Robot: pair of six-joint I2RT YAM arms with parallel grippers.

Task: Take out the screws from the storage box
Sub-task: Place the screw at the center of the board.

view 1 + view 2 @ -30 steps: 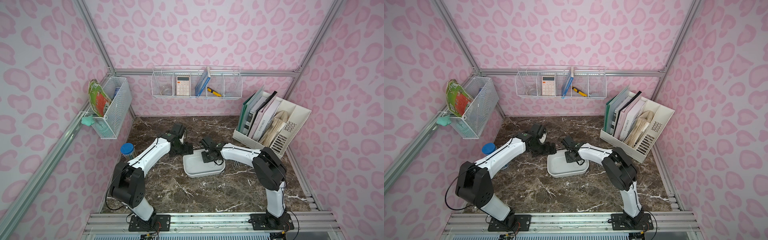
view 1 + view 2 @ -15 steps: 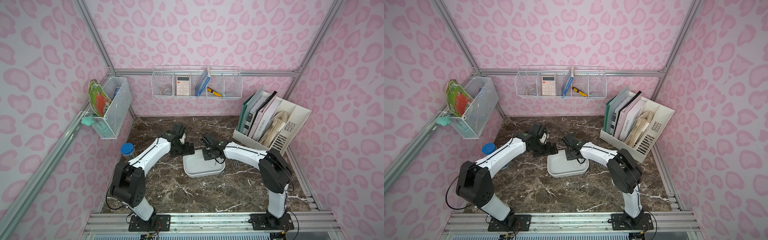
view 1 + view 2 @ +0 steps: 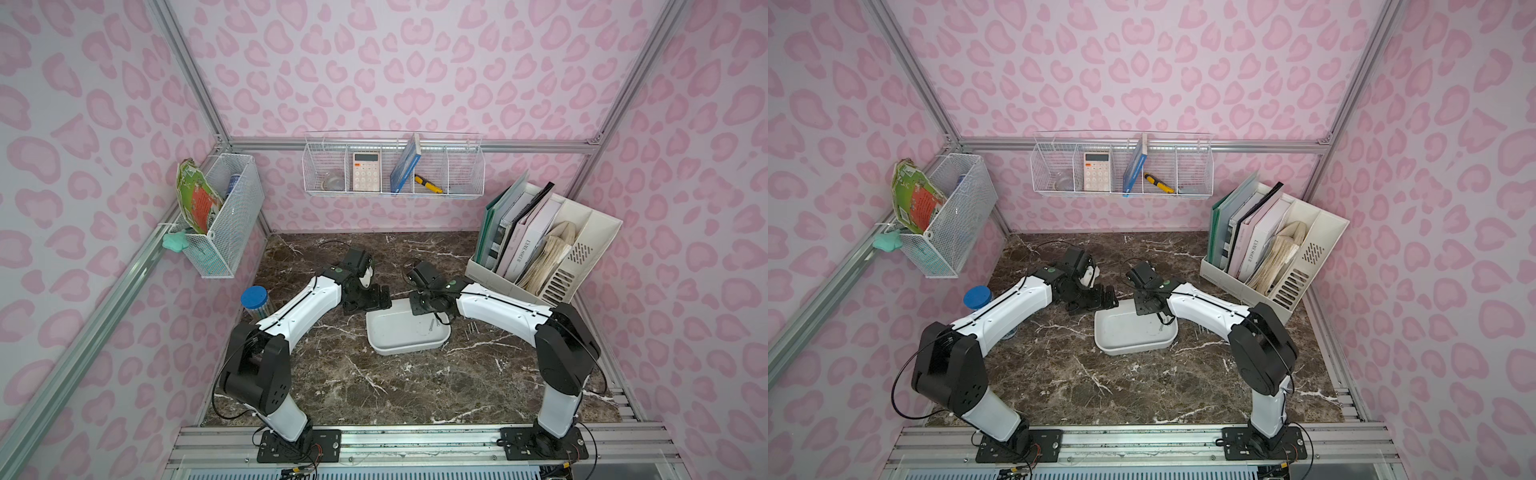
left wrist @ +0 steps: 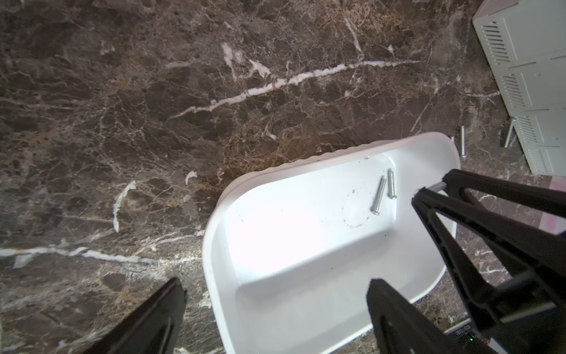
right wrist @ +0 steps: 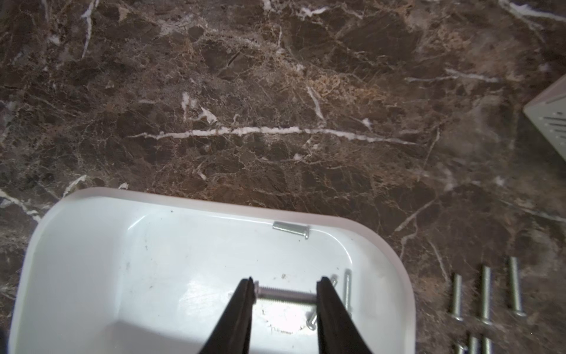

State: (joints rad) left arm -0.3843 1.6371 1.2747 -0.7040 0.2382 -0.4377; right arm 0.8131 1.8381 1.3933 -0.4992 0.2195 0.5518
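The right claw (image 5: 287,280) is up over the storage box (image 5: 214,207), jaws drawn partway in and pinching one screw (image 5: 284,295) end to end between the fingers. So the step in hand looks like the pick: the grasp is made, the carry-out is not yet done.

Just beside the claw's outer finger, two more loose screws (image 5: 347,286) lie on the box floor, one partly hidden behind that finger. Ahead of the claw, a fourth screw (image 5: 291,230) rests along the far wall.

Past the box's side wall, out on that same side, a cluster of screws (image 5: 485,294) lies in neat rows on the counter (image 5: 275,92). Those ones are already out.

Across the box, the left claw (image 4: 275,285) hangs spread wide and grips nothing, with one finger over the box's end and the other over bare counter.

The next move probably calls for a sideways carry over the low wall to the rows. The squeeze needs to stay even, since a thin screw held by its ends could pivot or pop free.
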